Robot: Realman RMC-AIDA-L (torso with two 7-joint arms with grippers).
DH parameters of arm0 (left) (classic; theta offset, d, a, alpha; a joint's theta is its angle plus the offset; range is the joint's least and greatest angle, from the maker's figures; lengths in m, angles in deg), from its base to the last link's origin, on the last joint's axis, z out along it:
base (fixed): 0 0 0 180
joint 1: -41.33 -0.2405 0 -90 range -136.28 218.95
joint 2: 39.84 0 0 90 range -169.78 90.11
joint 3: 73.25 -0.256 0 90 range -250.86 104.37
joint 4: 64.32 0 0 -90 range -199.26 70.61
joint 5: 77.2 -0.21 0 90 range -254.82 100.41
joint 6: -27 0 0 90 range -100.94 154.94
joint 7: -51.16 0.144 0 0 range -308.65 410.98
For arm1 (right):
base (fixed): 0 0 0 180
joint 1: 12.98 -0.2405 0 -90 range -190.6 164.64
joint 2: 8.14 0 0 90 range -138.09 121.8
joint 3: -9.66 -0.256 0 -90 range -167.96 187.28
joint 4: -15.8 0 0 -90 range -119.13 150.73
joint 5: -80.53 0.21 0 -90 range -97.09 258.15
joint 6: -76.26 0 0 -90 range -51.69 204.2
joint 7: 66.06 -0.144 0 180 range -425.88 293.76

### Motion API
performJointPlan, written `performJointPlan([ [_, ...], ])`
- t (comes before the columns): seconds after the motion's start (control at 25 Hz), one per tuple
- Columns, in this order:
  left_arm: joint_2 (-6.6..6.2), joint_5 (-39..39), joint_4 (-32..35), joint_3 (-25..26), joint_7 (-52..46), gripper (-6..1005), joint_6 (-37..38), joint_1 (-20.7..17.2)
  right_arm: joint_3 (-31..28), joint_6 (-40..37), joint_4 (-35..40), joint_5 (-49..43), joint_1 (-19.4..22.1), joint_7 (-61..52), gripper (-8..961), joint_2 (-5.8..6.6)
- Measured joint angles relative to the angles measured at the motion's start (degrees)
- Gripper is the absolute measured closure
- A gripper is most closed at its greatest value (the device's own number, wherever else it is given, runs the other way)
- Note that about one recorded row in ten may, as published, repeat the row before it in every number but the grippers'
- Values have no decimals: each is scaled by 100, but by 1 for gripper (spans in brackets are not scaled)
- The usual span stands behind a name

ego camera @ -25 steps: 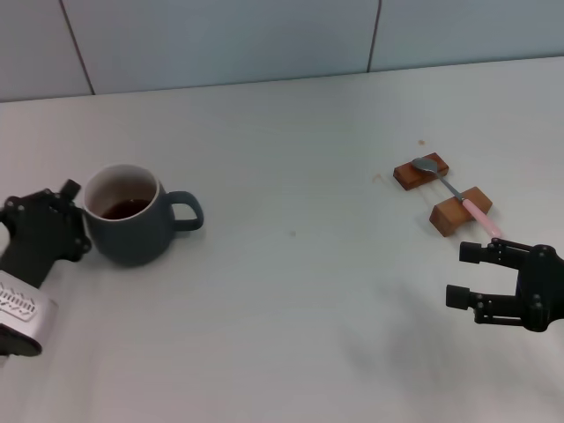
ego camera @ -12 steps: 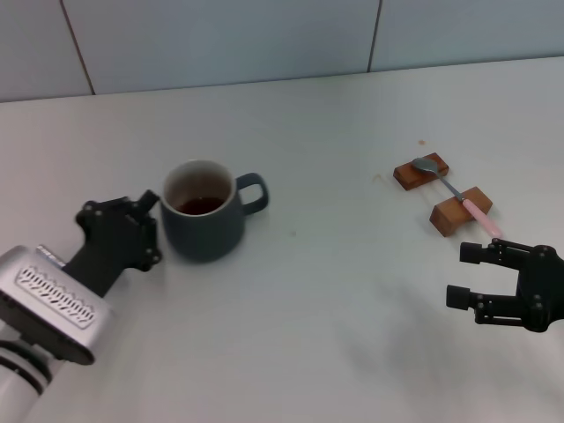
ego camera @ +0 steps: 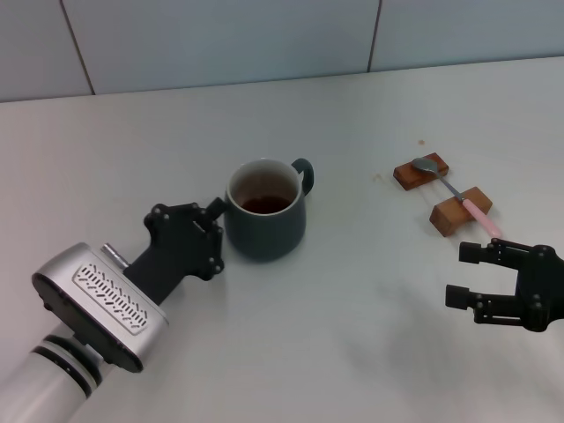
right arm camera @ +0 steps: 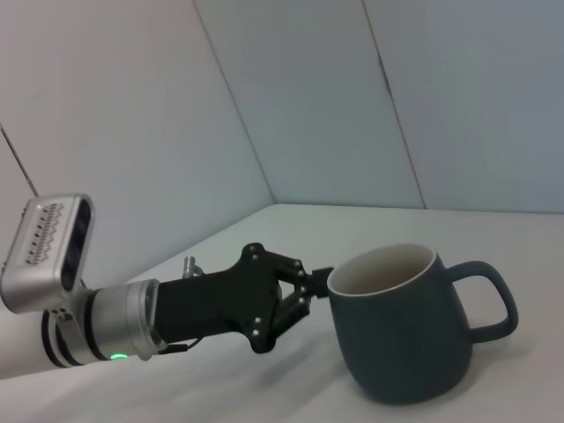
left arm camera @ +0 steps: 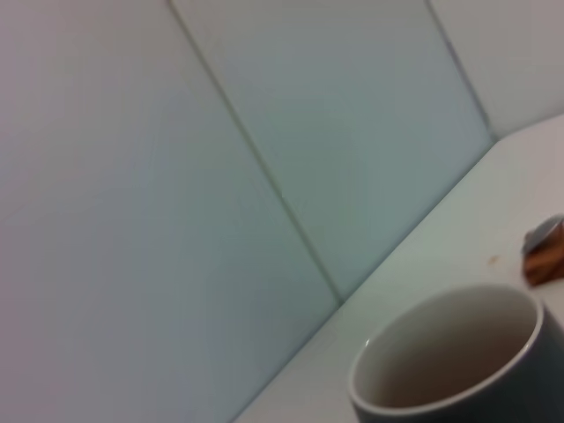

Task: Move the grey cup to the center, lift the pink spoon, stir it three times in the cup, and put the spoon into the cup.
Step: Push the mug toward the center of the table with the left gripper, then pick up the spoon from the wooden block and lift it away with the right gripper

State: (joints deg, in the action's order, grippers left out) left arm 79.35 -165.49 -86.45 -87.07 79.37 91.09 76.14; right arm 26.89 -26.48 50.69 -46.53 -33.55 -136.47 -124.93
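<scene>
Dark blue-grey and rounded, your ceramic cup (ego camera: 266,210) stands upright near the middle of the white table (ego camera: 335,335), its loop handle pointing away toward the tiled wall (ego camera: 220,40). Your left hand (ego camera: 216,231) is closed and pressed against the cup's left side. The slim pink-handled spoon (ego camera: 454,191) lies across two brown wooden blocks (ego camera: 441,189) at the right. Your right hand (ego camera: 467,275) hovers spread open just in front of them.

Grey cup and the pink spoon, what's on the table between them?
Nothing: in the head view, only bare table lies between the grey cup and the pink spoon.
</scene>
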Motion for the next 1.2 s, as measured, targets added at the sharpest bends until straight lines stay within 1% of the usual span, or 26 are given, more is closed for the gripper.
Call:
performJointPlan([
  [0.08, -6, -209, -12, 194, -101, 970, 114, -71, -2, 1, -5, 12, 2, 0, 114, -1],
  [0.16, -35, -444, 40, 367, -478, 968, 334, -170, -39, -7, -8, 32, 9, 0, 115, -2],
  [0.28, -91, -946, 395, 403, -1800, 965, 831, -307, -152, -43, -30, 176, 38, -44, 115, -6],
  [0.36, -95, -1547, 1013, 333, -3141, 962, 1329, -393, -284, -53, -120, 464, 100, -135, 115, -10],
  [0.48, -89, -2529, 1928, 221, -4785, 959, 1957, -450, -653, -64, -446, 1094, 265, -415, 115, -8],
  [0.56, -100, -3077, 2473, 76, -5769, 957, 2155, -399, -888, -85, -738, 1519, 407, -680, 115, 23],
  [0.64, -77, -3306, 2927, -111, -6360, 954, 2123, -369, -991, -85, -1029, 1878, 552, -1054, 115, 82],
  [0.76, -59, -3337, 3285, -413, -6578, 951, 2000, -398, -1259, 65, -1397, 2195, 722, -1781, 115, 125],
  [0.84, -63, -3332, 3334, -415, -6582, 870, 2013, -407, -1582, 268, -1589, 2259, 833, -2358, 115, 121],
  [0.92, -65, -3327, 3444, -397, -6599, 789, 2029, -429, -1757, 535, -1720, 2263, 919, -2919, 115, 99],
  [1.04, -58, -3326, 3585, -375, -6604, 681, 1996, -449, -1757, 970, -1963, 2246, 1026, -3608, 115, 85],
  [1.2, -51, -3287, 3612, -355, -6582, 546, 1980, -450, -1733, 1238, -2161, 2230, 1081, -3841, 115, 60],
])
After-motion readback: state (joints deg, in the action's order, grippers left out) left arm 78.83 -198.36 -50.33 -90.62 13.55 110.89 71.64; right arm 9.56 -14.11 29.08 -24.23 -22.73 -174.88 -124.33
